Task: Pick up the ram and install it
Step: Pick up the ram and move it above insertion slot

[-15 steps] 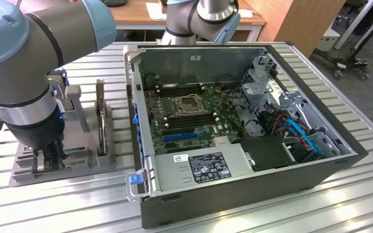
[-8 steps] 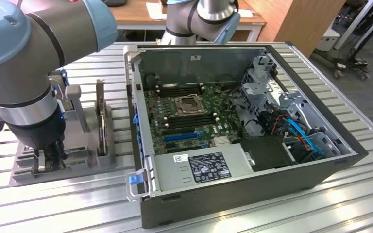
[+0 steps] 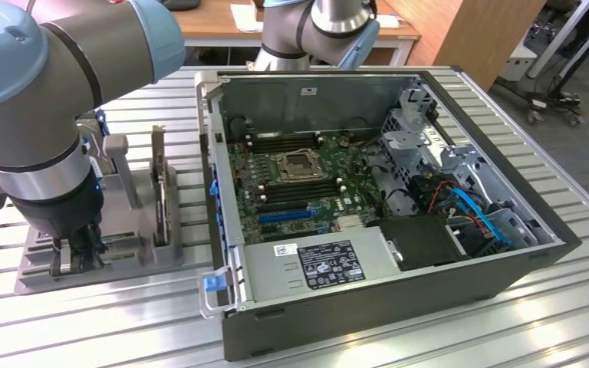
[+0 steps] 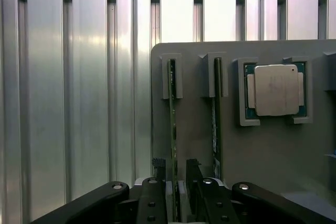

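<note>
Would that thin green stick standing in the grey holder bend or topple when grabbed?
Probably stiff: the ram is a thin circuit board standing straight on edge. Likely light, being so slim. It might tip if nudged sideways, though slots in the grey holder brace it.

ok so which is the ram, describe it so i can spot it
Find the grey holder tray beside the open computer case, on the exterior view's left. The ram is the thin green board standing edge-on, straddled by the open gripper, farther from the processor than the neighbouring board.
</note>
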You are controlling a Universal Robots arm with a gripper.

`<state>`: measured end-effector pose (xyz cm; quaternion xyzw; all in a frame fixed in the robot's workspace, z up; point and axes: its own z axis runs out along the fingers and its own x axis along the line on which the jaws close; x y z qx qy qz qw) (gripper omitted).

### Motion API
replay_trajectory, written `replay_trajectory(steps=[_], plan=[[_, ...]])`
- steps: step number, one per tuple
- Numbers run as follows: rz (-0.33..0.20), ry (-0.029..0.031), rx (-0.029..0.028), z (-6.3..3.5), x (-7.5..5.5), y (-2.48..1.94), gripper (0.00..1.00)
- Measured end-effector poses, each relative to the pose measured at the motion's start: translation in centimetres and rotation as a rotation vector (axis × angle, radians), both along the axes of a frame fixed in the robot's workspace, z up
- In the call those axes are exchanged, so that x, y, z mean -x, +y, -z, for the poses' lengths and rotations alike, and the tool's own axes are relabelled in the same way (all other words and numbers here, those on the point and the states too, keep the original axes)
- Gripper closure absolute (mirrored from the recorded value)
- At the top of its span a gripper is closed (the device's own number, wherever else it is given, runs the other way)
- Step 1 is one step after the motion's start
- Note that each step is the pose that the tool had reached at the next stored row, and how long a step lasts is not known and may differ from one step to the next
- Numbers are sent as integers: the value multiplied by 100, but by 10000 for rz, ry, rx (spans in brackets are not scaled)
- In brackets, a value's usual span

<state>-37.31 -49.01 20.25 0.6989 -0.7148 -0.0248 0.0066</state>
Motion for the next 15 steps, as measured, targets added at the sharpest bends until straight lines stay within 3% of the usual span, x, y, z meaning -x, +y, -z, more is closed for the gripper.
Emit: replay_trajectory(steps=[15], plan=[[-18,-2,3,28,-36,0,71]])
